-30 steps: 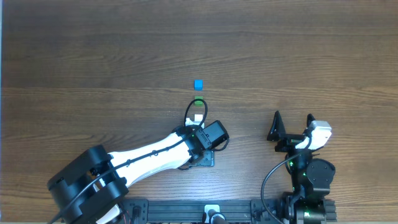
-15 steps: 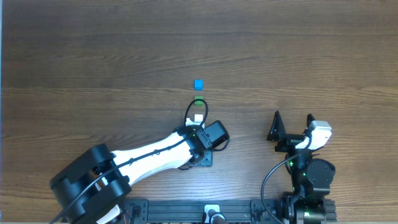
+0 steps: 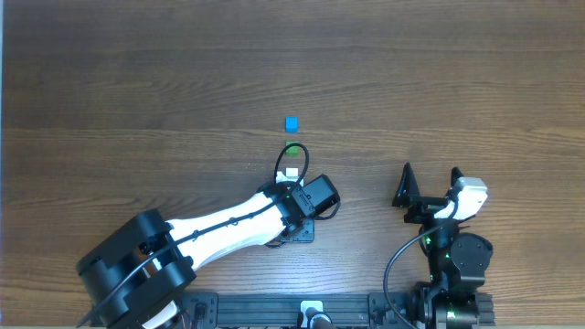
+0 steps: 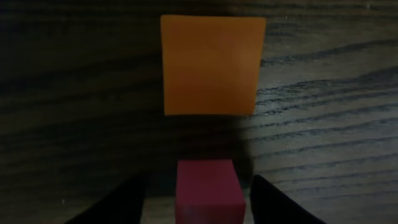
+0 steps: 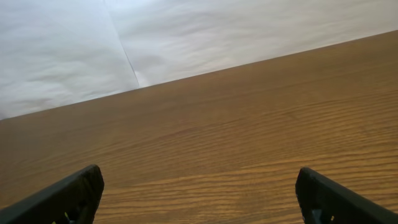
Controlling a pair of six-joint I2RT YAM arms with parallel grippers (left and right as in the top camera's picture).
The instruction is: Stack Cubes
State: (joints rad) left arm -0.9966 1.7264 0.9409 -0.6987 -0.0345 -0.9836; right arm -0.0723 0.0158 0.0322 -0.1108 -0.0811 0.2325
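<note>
Left hand is sitting low over the counter, near its middle and pointing straight down. Its fingers are standing apart, straddling the red cube. I am seeing a clear gap on one side of that cube and almost none on the other, so I am judging it as bracketed but not clamped. The orange cube is lying just beyond it toward 12 o'clock, apart from it, flat on the wood.

Right hand is parked at 3 o'clock of the left, well apart, fingers spread and holding nothing.

What is worrying me is the off-centre fit. If I am closing from here, the nearer finger is likely meeting the red cube first and pushing it sideways or twisting it. A skewed grip could then be setting it crooked on the orange one, where it may slide off. Creeping forward is also risking a nudge to the orange cube.
</note>
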